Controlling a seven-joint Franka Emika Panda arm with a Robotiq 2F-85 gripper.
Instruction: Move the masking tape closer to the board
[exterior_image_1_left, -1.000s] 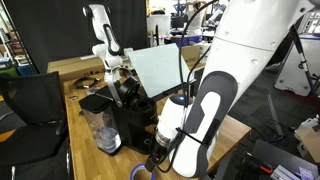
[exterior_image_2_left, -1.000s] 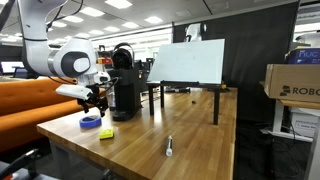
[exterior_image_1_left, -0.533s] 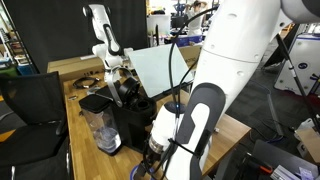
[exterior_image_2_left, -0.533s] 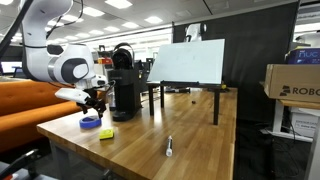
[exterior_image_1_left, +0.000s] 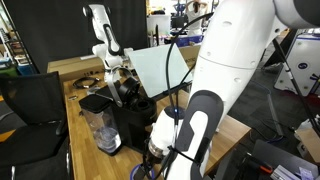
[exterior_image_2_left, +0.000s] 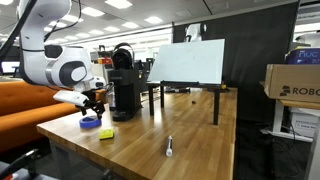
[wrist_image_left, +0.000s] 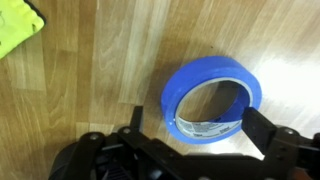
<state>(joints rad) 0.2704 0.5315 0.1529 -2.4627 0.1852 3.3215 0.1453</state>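
The gripper has come lower, jaws wide apart on either side of the masking tape lying on the table, with the board well apart at 2 o'clock, so closing seems next.

Tally at this timestamp, the table is carrying:
- one roll of masking tape
- one yellow note
- one marker pen
- one board
- one black coffee machine

One cardboard box is standing beside the table. Two white robot arms are showing in an exterior view: near arm, far arm.
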